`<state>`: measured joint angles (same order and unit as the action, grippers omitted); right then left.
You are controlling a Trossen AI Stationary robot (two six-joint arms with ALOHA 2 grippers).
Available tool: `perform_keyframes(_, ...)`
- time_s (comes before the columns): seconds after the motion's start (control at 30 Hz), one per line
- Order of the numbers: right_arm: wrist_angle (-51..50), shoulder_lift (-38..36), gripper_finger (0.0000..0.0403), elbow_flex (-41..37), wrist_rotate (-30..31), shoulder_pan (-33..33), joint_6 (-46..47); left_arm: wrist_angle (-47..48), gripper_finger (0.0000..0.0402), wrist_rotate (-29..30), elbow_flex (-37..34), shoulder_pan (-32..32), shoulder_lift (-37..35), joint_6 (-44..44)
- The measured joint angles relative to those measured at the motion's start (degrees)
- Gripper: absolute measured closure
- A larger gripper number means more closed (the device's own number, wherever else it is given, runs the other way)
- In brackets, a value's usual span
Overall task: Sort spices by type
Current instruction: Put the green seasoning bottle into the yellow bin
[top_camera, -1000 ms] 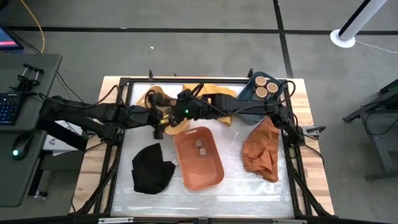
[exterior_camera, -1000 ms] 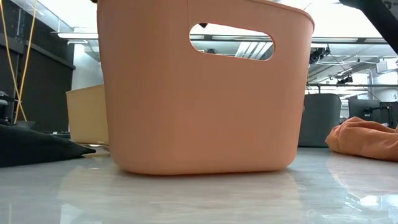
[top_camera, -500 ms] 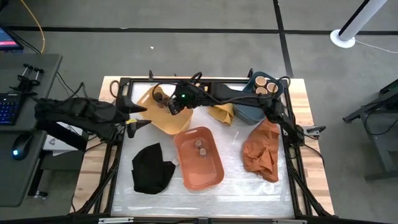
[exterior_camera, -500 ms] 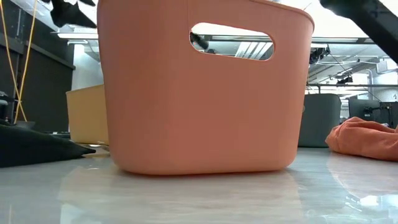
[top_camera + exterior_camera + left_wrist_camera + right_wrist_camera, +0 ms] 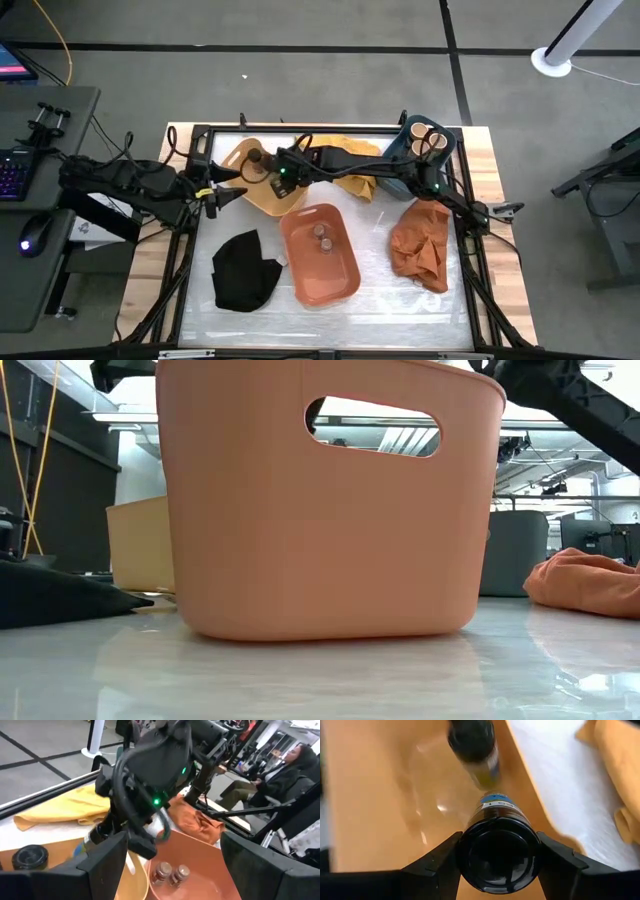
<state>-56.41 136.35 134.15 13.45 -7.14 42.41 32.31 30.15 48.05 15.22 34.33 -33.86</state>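
Note:
My right gripper (image 5: 275, 177) reaches across the table and hangs over the yellow tub (image 5: 243, 185), shut on a slim jar with a black cap (image 5: 497, 847). A second dark jar (image 5: 255, 157) sits inside that tub, also seen in the right wrist view (image 5: 472, 742) and the left wrist view (image 5: 30, 856). The orange tub (image 5: 340, 280) holds two brownish jars (image 5: 322, 237). Three tan-topped jars (image 5: 427, 140) stand in the blue tub (image 5: 395, 180). My left gripper (image 5: 222, 195) is open at the table's left edge, touching nothing. My right gripper pinches the slim jar between its two fingers (image 5: 437, 865), one on each side of the cap end (image 5: 497, 827). The jar lies along the fingers, cap toward the wrist, its labelled body (image 5: 495, 800) pointing down into the yellow tub. It is lifted clear.
A black cloth (image 5: 245, 270) lies near left, an orange cloth (image 5: 420, 240) on the right, a yellow cloth (image 5: 350, 165) behind the orange tub. In the low view the orange tub (image 5: 330, 540) fills the middle. A seated person (image 5: 290, 770) shows beyond the table.
My left gripper has drawn back from beside the right gripper toward the table's left edge. My right gripper, with the jar, has come down, over the yellow tub.

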Motion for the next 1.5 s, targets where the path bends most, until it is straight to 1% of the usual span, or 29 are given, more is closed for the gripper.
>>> perform_keyframes(0.1,-1.3,0.5,0.0200,-0.1,0.2,0.0,0.0,0.4,0.0099,0.0,0.0,0.0,1.0,-0.1)
perform_keyframes(0.17,-1.3,0.5,0.0200,-0.1,0.2,0.1,-0.7,2.7,0.0099,0.7,0.0,0.0,2.1,0.8)
perform_keyframes(0.33,-1.5,0.5,0.0200,-0.1,-0.5,0.0,-3.1,16.1,0.0100,4.5,0.0,-0.6,8.6,1.8)
perform_keyframes(0.4,-1.6,0.5,0.0200,-0.1,-1.8,0.0,-4.3,19.8,0.0111,7.3,-0.1,-0.7,11.7,3.1)
perform_keyframes(0.47,-1.6,0.5,0.0200,0.0,-3.2,0.0,-5.6,20.3,0.0138,12.5,-0.1,-0.7,14.1,4.8)
perform_keyframes(0.53,-1.6,0.5,0.0200,0.0,-4.6,0.0,-6.7,19.8,0.0184,17.3,-0.1,-1.2,16.2,7.1)
perform_keyframes(0.57,-1.6,0.5,0.0200,0.0,-4.9,0.0,-6.8,18.8,0.0215,19.0,-0.5,-1.8,17.0,8.5)
perform_keyframes(0.63,-1.6,0.5,0.0200,0.0,-5.0,0.0,-6.5,15.5,0.0288,19.5,-3.0,-3.7,17.5,11.4)
perform_keyframes(0.7,-1.7,0.5,0.0200,0.0,-5.0,0.0,-6.4,10.3,0.0364,16.5,-6.9,-5.5,17.7,13.3)
perform_keyframes(0.73,-1.7,0.5,0.0200,0.0,-5.0,0.0,-6.4,6.3,0.0382,14.3,-9.1,-6.3,17.8,13.7)
perform_keyframes(0.8,-1.8,0.5,0.0200,0.0,-5.1,0.0,-6.5,-0.6,0.0384,11.4,-13.2,-7.6,17.8,15.4)
perform_keyframes(0.9,-1.8,0.5,0.0200,0.0,-6.0,0.0,-6.5,-10.4,0.0396,10.1,-17.9,-9.2,17.9,16.5)
perform_keyframes(1.03,-1.7,0.5,0.0200,0.0,-6.5,0.0,-6.7,-21.8,0.0400,6.1,-21.6,-12.1,17.9,18.6)
perform_keyframes(1.1,-1.7,0.5,0.0200,0.0,-6.9,0.0,-6.8,-27.5,0.0401,2.7,-22.8,-14.2,17.9,20.2)
perform_keyframes(1.2,-1.6,0.5,0.0200,0.0,-7.7,0.1,-6.9,-36.6,0.0401,-4.0,-25.4,-18.0,17.9,23.0)
perform_keyframes(1.3,-1.6,0.5,0.0200,0.0,-7.9,0.0,-7.0,-38.5,0.0401,-10.0,-27.8,-22.6,17.9,25.0)
perform_keyframes(1.43,-1.6,0.5,0.0197,0.0,-8.0,0.1,-8.4,-41.2,0.0401,-20.1,-29.8,-28.5,17.9,25.2)
perform_keyframes(1.5,-1.6,0.5,0.0194,0.0,-7.9,0.0,-8.4,-42.9,0.0401,-22.6,-30.1,-30.6,18.7,25.2)
